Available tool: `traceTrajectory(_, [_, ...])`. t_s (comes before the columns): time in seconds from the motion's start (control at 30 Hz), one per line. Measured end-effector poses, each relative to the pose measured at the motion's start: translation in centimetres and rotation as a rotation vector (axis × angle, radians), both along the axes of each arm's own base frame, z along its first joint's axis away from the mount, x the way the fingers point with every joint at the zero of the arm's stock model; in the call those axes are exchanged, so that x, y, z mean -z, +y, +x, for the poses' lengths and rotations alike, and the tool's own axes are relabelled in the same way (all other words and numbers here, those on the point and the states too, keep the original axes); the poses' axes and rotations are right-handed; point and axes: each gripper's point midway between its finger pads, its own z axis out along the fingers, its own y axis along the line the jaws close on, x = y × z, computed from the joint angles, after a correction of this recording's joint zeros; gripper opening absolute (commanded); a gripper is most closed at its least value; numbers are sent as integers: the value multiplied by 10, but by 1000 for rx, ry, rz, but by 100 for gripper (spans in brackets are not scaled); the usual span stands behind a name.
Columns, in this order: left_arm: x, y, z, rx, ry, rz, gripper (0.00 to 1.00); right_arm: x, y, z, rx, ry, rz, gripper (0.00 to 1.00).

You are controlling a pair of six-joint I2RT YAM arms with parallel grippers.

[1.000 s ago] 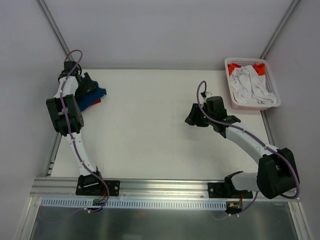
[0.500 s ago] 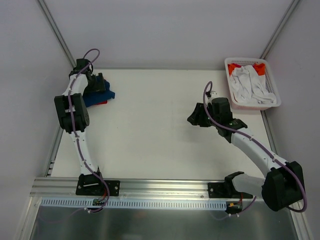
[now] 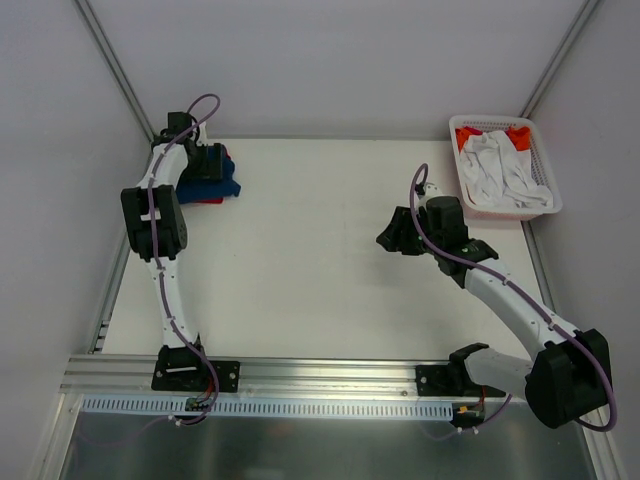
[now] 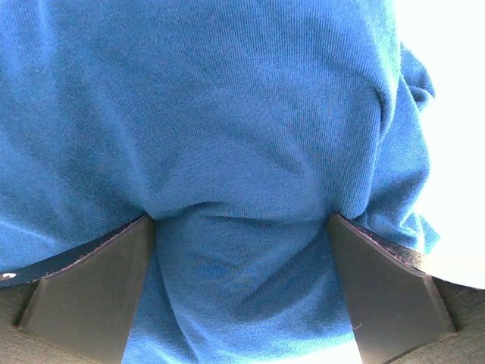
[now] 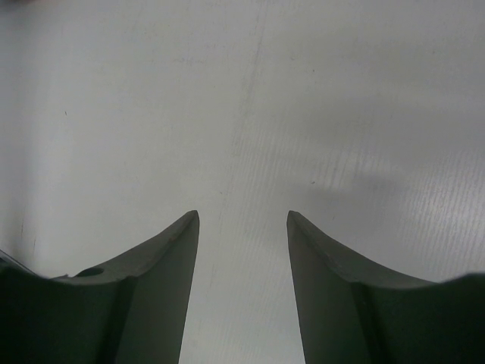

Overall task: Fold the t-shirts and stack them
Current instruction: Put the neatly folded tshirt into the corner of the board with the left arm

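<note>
Left arm: it was stretched far along the left side of the table (image 3: 320, 260), with its wrist bent down at the far corner opposite the basket (image 3: 490, 119).
Left pincer (image 4: 239, 227): its fingers (image 4: 91, 292) stood wide apart and pressed into the blue t-shirt (image 4: 227, 114). The cloth bulged between them, but they were not closed on it.
Right arm: it reached forward and inward, with the elbow high.
Right pincer (image 5: 242, 216): it was partly open, held nothing, and hovered over the bare table, nearer to the camera than the basket and toward the left arm.
T-shirts: the blue one lay bunched, well apart from the basket. An edge of the red t-shirt (image 3: 207, 201) showed from under it.
Basket: it was white and stood at the far right corner, with white cloth (image 3: 500, 170) and something orange-red inside.
Room: plain pale walls with metal frame bars.
</note>
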Motion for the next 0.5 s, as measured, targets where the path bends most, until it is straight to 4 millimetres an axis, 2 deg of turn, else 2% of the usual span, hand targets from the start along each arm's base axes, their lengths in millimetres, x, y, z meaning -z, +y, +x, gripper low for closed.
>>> traceTrajectory(0.2, [-1,-16,4,43,-7,9,99,2,-1,-1,2,4,-3,54])
traceTrajectory(0.5, [-10,-22,3,50,-15,19,99,9,-2,-3,2,19,-10,54])
